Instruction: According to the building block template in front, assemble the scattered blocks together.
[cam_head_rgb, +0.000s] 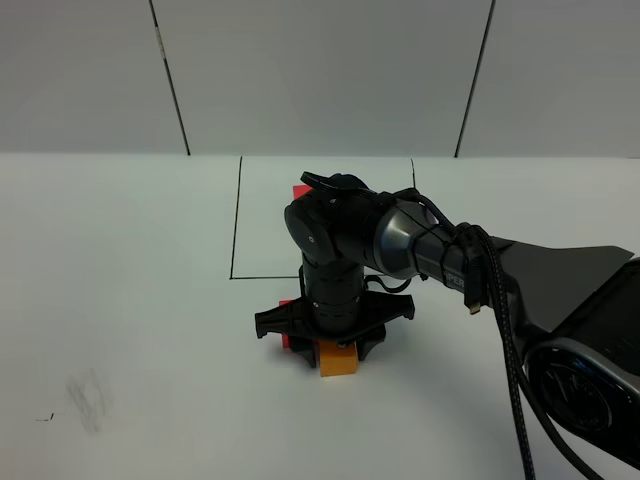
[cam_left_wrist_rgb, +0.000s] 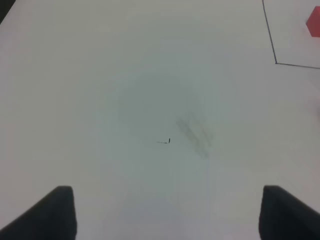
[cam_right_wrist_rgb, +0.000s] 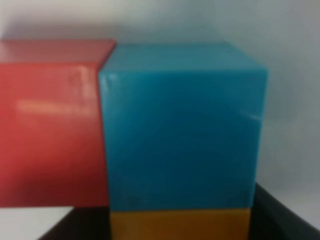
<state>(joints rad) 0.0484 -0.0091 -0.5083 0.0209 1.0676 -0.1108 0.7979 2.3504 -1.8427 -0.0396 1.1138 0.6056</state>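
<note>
The right gripper stood straight down over the blocks; whether its jaws gripped or had let go could not be told. Between them sat the orange cube, touching the blue cube, with the red cube flush beside the blue. The left gripper hung open above bare counter, well apart.

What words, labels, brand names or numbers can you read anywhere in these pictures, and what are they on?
None can be read.
Right arm's dark sleeve: a small pale marking, too small and blurred to read.
Red cube, blue cube, orange cube: plain faces, no print.
Table: only a tiny black pen mark and a grey smudge, not lettering.
</note>
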